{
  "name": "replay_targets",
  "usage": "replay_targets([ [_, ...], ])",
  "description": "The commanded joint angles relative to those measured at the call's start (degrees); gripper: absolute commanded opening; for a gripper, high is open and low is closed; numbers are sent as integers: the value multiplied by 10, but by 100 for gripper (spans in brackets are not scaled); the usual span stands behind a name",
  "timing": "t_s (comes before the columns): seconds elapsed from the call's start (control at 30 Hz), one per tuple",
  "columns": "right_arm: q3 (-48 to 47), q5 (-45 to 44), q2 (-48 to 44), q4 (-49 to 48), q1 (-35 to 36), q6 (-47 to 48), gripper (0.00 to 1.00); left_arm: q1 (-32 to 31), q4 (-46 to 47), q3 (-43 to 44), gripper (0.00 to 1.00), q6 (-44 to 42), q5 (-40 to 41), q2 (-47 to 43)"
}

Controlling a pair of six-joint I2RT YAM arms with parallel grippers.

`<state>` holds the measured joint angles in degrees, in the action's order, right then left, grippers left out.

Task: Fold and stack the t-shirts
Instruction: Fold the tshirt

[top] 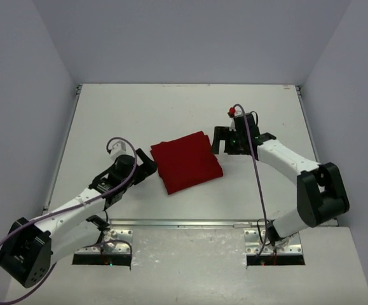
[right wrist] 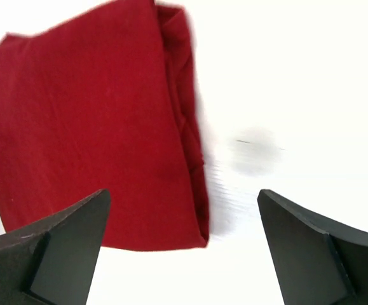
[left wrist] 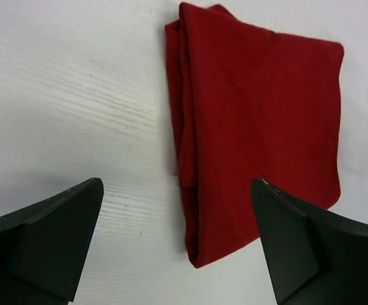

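**Left:** the left arm reaches low from its near base, forward and to the right. The left claw [top: 147, 166] has its jaws spread wide and empty, just beside the shirt's left edge.

**Centre:** one dark red t-shirt [top: 187, 162] lies mid-bench [top: 171, 108]. It is folded flat into a near-square and sits askew to the bench edges, with no clear long axis from above.

**Right:** the right arm bends at the elbow and reaches leftward. The right claw [top: 218, 140] has its jaws apart, grips nothing, and sits by the shirt's far right corner.

**Count:** one shirt, two arms.

Folded t-shirt [right wrist: 88, 127] blurred and cut off at the right wrist view's left edge; right claw fingers [right wrist: 50, 254] cropped below.
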<state>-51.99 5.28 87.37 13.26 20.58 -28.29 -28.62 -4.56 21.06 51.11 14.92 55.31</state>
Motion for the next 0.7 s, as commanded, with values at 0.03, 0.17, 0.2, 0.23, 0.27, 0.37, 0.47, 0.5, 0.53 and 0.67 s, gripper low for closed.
replay_targets([
  [0.03,36,-105,-102,70,24,-7,99,-40,-127,29,100,25,61,-79],
  [0.17,72,-119,-239,164,41,-8,99,-77,-268,118,100,16,120,-171],
  [0.2,88,-144,-313,198,41,-4,99,-77,-326,142,100,-3,130,-182],
  [0.23,94,-160,-351,219,41,-4,99,-77,-351,190,100,-15,143,-182],
  [0.27,95,-174,-389,239,41,-4,99,-80,-382,211,100,-6,166,-180],
  [0.37,92,-206,-524,303,41,13,99,-81,-445,300,100,-51,199,-167],
  [0.47,91,-221,-627,340,41,47,99,-82,-462,341,100,-115,323,-161],
  [0.5,83,-228,-645,352,41,47,99,-81,-477,343,100,-107,358,-160],
  [0.53,79,-223,-676,352,41,50,99,-81,-489,335,100,-98,388,-164],
  [0.67,80,-195,-694,339,41,80,99,-81,-478,317,100,-91,404,-220],
])
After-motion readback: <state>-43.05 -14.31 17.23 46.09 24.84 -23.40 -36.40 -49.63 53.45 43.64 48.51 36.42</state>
